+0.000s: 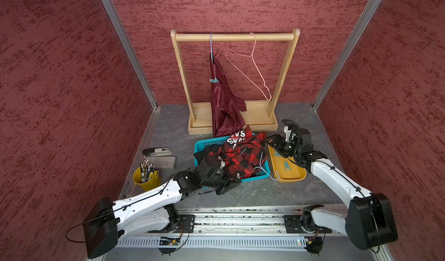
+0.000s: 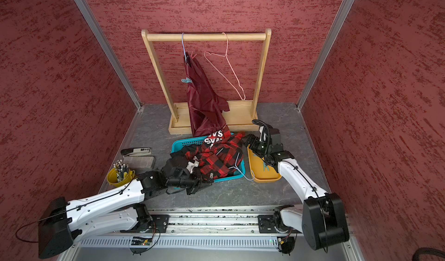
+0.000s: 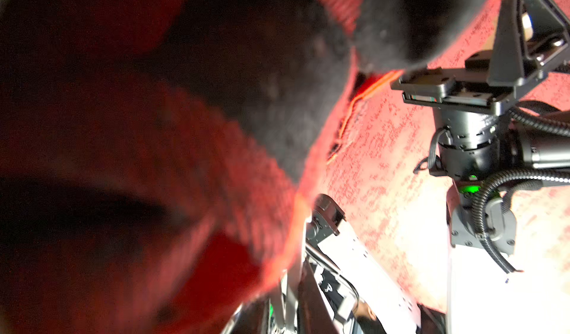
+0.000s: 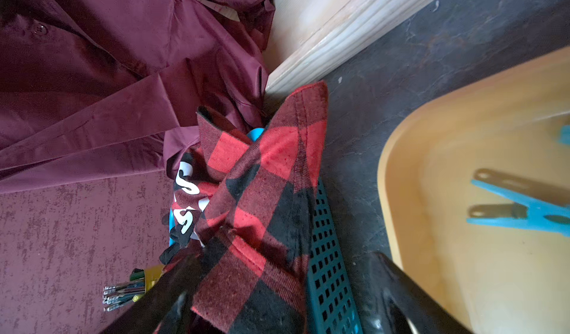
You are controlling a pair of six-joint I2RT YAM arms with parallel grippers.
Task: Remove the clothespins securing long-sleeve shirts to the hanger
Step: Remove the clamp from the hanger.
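Observation:
A maroon shirt [image 1: 225, 100] hangs from a blue wire hanger on the wooden rack, with one teal clothespin [image 1: 214, 80] clipped on it. The red-and-black plaid shirt [image 1: 243, 156] is heaped in the teal basket [image 1: 201, 143] over black cloth [image 1: 203, 152], with a wire hanger [image 1: 271, 174] poking out. My left gripper [image 1: 231, 181] is shut on the plaid shirt's near edge, and plaid cloth [image 3: 185, 163] fills its wrist view. My right gripper [image 1: 273, 140] [image 4: 283, 298] stands open astride a plaid fold [image 4: 262, 193] and the basket wall [image 4: 327, 270]. Two teal clothespins [image 4: 524, 206] lie in the yellow tray [image 1: 297, 176].
An empty pink wire hanger [image 1: 250, 64] hangs on the rack's bar [image 1: 234, 37]. A stapler [image 1: 157, 151], a grey block [image 1: 161, 162] and a yellow cup of pens [image 1: 147, 175] stand at the left. Red walls close in three sides.

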